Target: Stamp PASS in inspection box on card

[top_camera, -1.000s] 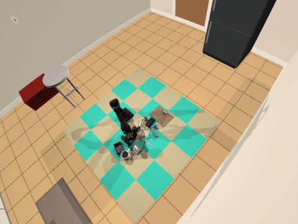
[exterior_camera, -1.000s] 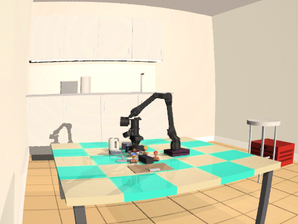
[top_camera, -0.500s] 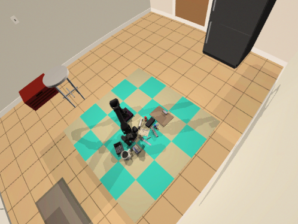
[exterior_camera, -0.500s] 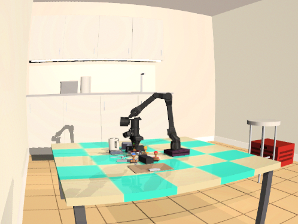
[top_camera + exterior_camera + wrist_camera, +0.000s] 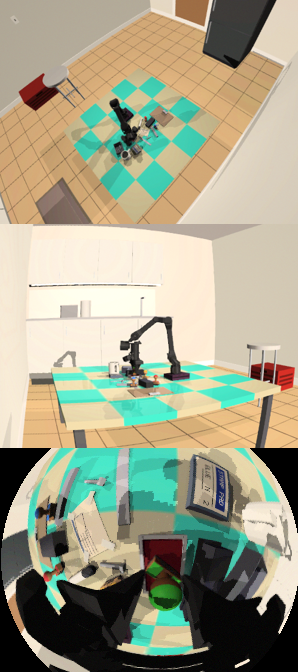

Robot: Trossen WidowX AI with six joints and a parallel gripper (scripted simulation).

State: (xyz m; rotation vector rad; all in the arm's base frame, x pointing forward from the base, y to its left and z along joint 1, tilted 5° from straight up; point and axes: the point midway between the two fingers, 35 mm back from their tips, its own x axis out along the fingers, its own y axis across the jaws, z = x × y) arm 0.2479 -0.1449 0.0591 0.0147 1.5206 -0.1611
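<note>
My gripper (image 5: 164, 575) (image 5: 135, 371) is shut on a stamp with a round green knob (image 5: 165, 599). The stamp is over an open red ink pad (image 5: 170, 546) with a grey rim; whether its face touches the pad is hidden. The print on the stamp is not visible. The card (image 5: 91, 532) (image 5: 144, 132) lies left of the pad in the wrist view, with tape at its corners; its box is too small to make out. A closed tin (image 5: 209, 487) (image 5: 136, 149) labelled STAMP PAD BLUE lies beyond the pad. A red-topped stamp (image 5: 53, 572) and a blue-topped stamp (image 5: 45, 512) stand past the card.
A white mug (image 5: 125, 155) (image 5: 113, 369) and a black tray (image 5: 118, 148) are near the gripper. A dark block (image 5: 53, 544) (image 5: 146, 383) stands beside the card. Metal strips (image 5: 124, 490) lie beyond it. A brown board (image 5: 161, 119) (image 5: 138, 393) lies farther off.
</note>
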